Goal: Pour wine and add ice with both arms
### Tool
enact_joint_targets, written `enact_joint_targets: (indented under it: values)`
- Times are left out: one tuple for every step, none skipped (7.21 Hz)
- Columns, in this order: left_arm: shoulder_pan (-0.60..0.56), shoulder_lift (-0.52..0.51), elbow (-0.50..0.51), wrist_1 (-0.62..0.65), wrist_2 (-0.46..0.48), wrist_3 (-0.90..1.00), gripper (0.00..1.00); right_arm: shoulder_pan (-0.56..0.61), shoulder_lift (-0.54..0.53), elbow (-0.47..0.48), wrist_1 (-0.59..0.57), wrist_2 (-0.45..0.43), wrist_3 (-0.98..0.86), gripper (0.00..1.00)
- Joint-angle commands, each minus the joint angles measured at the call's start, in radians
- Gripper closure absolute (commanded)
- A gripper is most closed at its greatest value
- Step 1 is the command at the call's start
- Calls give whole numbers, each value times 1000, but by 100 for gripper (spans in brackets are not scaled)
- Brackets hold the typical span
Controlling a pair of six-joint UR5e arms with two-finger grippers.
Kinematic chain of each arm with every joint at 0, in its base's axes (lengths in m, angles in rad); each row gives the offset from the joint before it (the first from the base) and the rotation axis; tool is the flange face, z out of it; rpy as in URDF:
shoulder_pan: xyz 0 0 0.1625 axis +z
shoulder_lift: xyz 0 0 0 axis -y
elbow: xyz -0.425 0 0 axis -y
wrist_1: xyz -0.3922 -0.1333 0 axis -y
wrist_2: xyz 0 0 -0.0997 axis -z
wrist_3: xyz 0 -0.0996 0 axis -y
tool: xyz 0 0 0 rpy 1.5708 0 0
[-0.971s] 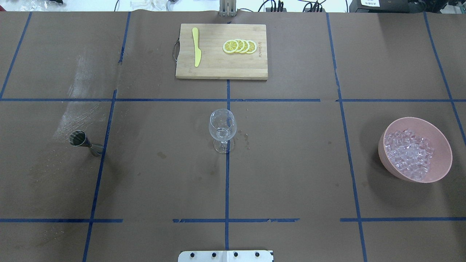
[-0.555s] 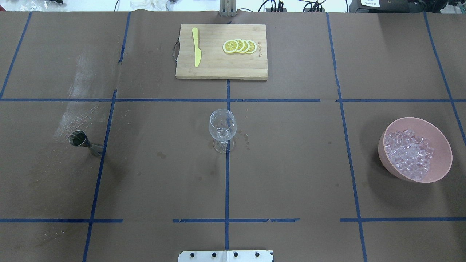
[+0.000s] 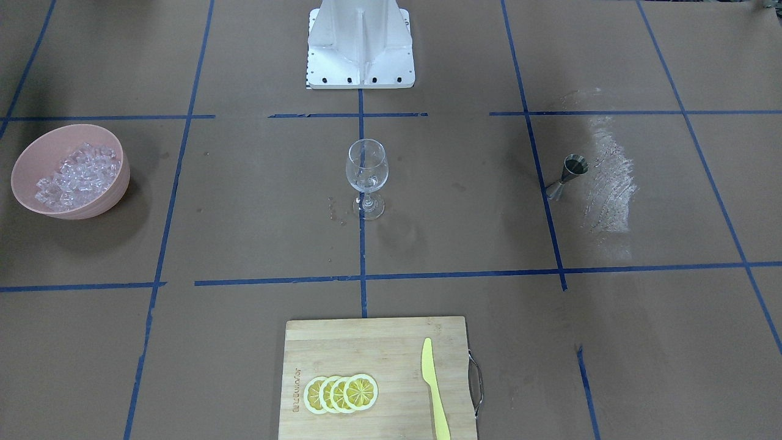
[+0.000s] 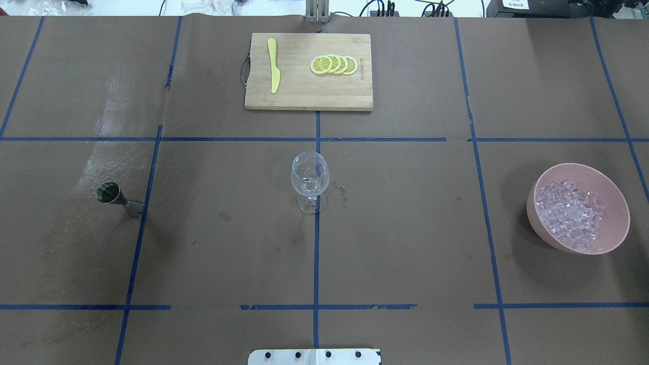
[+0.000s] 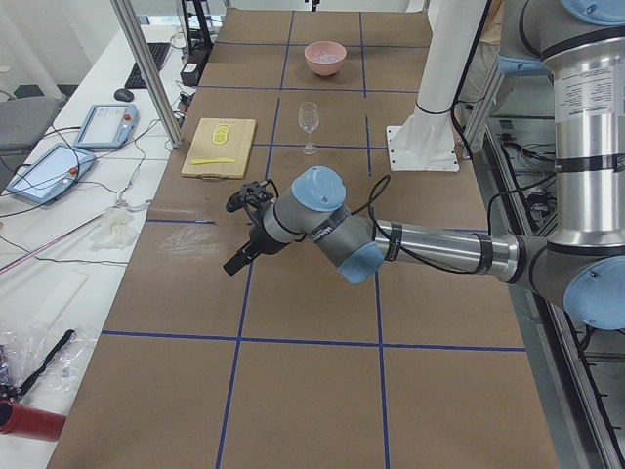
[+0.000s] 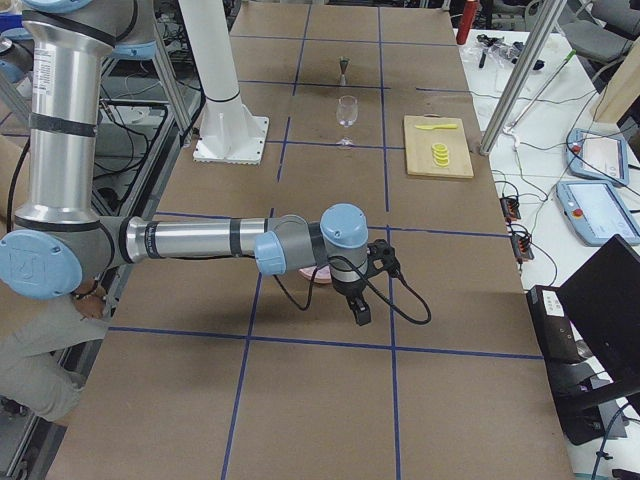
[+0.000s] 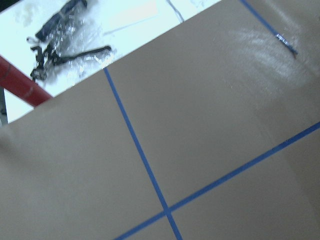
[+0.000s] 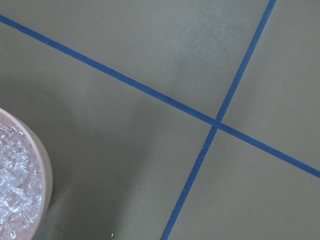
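An empty clear wine glass (image 4: pixel 310 175) stands upright at the table's middle; it also shows in the front view (image 3: pixel 366 168). The ice (image 4: pixel 570 213) is heaped in a pink bowl (image 4: pixel 533 203) at the right, and shows in the right wrist view (image 8: pixel 15 190). A small metal jigger (image 4: pixel 114 196) stands at the left. My left gripper (image 5: pixel 236 264) shows only in the left side view, high over bare table far from the glass. My right gripper (image 6: pixel 360 312) shows in the right side view, just past the bowl. I cannot tell whether either is open or shut.
A wooden cutting board (image 4: pixel 308 96) at the far middle holds lemon slices (image 4: pixel 334 65) and a yellow knife (image 4: pixel 274 66). The white pedestal base (image 3: pixel 360 43) stands at the robot's edge. A person (image 6: pixel 50 350) stands beside the right arm's base.
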Motion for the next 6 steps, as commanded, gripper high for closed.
enact_joint_targets:
  values:
    - [37, -25, 35, -263, -100, -275, 0, -4, -1, 4, 1, 2, 26, 0]
    - [118, -25, 23, -334, -50, -296, 0, -4, 0, 1, 1, 5, 24, 0]
    - [230, -22, -26, -352, 43, -425, 0, -4, 0, -6, 1, 5, 21, 0]
    - [366, -13, -84, -353, 193, -545, 0, -3, 0, -7, 1, 4, 21, 0]
    - [475, 10, -122, -358, 324, -625, 0, -3, -1, -7, 1, 4, 21, 0]
    - [577, 64, -176, -360, 475, -685, 0, -1, -4, -4, 1, 5, 21, 0]
